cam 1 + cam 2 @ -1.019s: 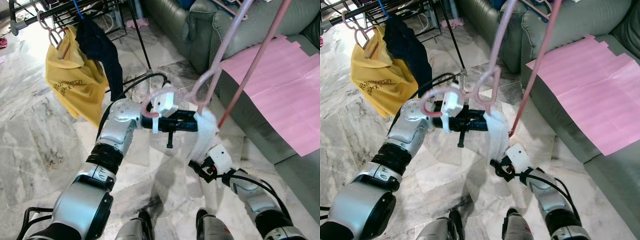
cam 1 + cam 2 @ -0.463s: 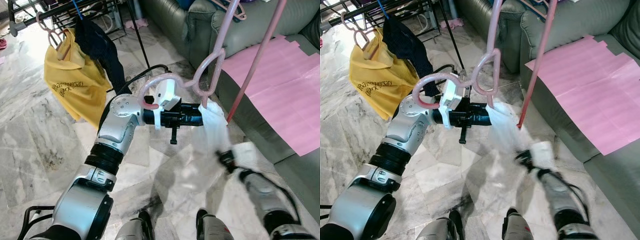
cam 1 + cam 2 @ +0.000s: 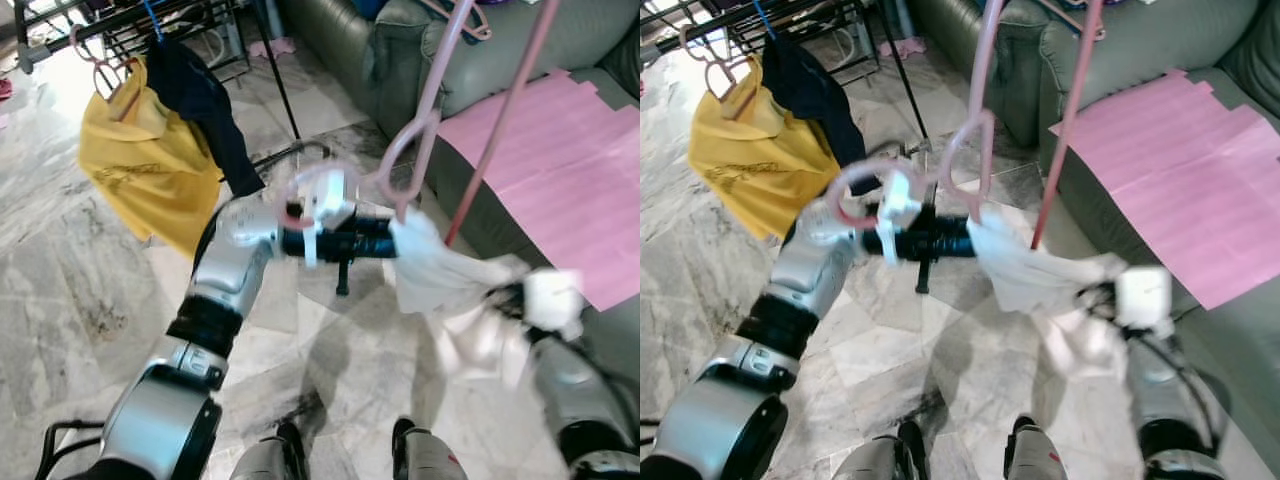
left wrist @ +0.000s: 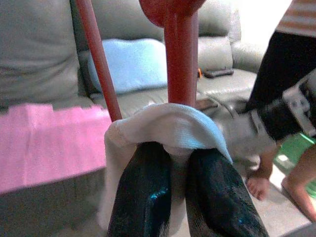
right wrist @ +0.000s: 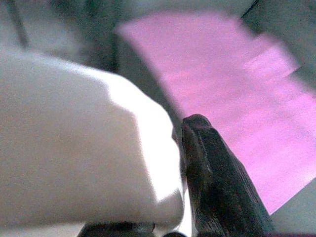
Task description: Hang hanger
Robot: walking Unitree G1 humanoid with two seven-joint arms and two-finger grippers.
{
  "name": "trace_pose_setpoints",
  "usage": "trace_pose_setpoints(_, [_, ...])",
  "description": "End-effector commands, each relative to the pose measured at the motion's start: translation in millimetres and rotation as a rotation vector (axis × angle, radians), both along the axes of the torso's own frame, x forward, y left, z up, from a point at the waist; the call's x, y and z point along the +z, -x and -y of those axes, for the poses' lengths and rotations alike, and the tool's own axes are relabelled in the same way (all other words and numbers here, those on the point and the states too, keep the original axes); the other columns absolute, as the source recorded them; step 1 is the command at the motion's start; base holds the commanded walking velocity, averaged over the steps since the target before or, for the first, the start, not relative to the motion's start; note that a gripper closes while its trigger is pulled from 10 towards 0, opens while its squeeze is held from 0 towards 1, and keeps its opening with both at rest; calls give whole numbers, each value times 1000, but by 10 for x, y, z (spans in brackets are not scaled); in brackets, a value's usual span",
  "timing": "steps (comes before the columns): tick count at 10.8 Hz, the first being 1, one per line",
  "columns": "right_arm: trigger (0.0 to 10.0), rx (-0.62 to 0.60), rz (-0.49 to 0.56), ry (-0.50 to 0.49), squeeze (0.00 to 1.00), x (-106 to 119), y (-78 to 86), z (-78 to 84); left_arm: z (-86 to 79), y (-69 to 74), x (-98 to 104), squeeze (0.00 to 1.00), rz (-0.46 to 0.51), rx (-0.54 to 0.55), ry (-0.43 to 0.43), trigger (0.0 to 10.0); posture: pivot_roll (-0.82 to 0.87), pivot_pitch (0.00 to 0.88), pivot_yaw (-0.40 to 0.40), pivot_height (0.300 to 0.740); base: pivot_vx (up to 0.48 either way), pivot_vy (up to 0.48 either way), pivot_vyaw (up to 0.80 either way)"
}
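A pink hanger (image 3: pixel 420 140) rises steeply from my left gripper (image 3: pixel 388 240), whose fingers (image 4: pixel 148 197) are shut on its lower end together with a fold of white cloth (image 3: pixel 440 270). The hanger's hook (image 3: pixel 315 185) curls back over my left wrist. That cloth stretches from the left gripper out to my right gripper (image 3: pixel 505 298), which is blurred and shut on the cloth's other end. In the right wrist view the cloth (image 5: pixel 74 148) lies against one black finger (image 5: pixel 217 187).
A black drying rack (image 3: pixel 60 30) at the back left carries a yellow shirt (image 3: pixel 140 160) and a dark garment (image 3: pixel 200 100) on hangers. A grey sofa (image 3: pixel 400 50) with a pink sheet (image 3: pixel 570 170) stands on my right. A person's bare feet (image 4: pixel 261 185) are nearby.
My right arm has swung out to the right and up, drawing the white cloth taut away from the hanger. The left gripper stays about where it was, still holding the hanger.
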State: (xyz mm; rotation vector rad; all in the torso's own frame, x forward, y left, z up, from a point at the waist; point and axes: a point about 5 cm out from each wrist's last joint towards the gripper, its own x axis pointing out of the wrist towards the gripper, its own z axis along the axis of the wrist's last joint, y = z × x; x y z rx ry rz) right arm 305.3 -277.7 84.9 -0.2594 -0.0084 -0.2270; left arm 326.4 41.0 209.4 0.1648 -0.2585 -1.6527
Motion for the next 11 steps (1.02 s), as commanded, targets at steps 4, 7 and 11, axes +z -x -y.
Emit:
trace_pose_setpoints(4, [0, 125, 196, 78, 0, 333, -49, -340, -164, -50, -597, 0, -51, 160, -196, 10000, -185, 260, 144, 740, 0, 0, 0])
trace_pose_setpoints(7, [0, 107, 214, 116, 0, 428, -30, -279, -375, 106, -1129, 0, -131, 163, -398, 10000, -196, 264, 146, 740, 0, 0, 0])
trace_pose_setpoints(11, [0, 330, 132, 33, 0, 441, -13, -440, -569, 126, -1403, 0, -78, 300, -559, 10000, -205, 265, 143, 740, 0, 0, 0])
